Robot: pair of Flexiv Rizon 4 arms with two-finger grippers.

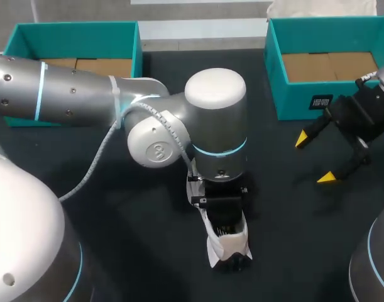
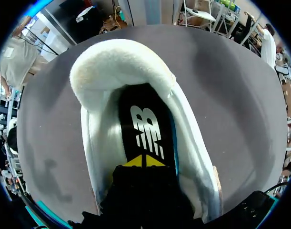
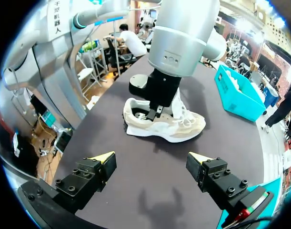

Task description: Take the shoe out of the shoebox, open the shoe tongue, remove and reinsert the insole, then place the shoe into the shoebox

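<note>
A white and beige shoe [image 3: 165, 123] stands on the dark table, its heel opening [image 2: 121, 62] facing the left wrist camera. Inside lies the black insole [image 2: 145, 129] with a white logo. My left gripper [image 2: 143, 161] is shut, its yellow tips pressed together down in the shoe against the insole; whether they pinch the insole I cannot tell. In the head view the left arm covers most of the shoe [image 1: 212, 246]. My right gripper [image 1: 314, 158] hangs open to the right of the shoe, nothing between its fingers [image 3: 103, 158].
A teal shoebox [image 1: 276, 82] with a cardboard floor stands at the back right, close behind my right gripper. A second teal box [image 1: 72, 28] stands at the back left, partly behind my left arm. Dark tabletop [image 1: 286, 239] lies around the shoe.
</note>
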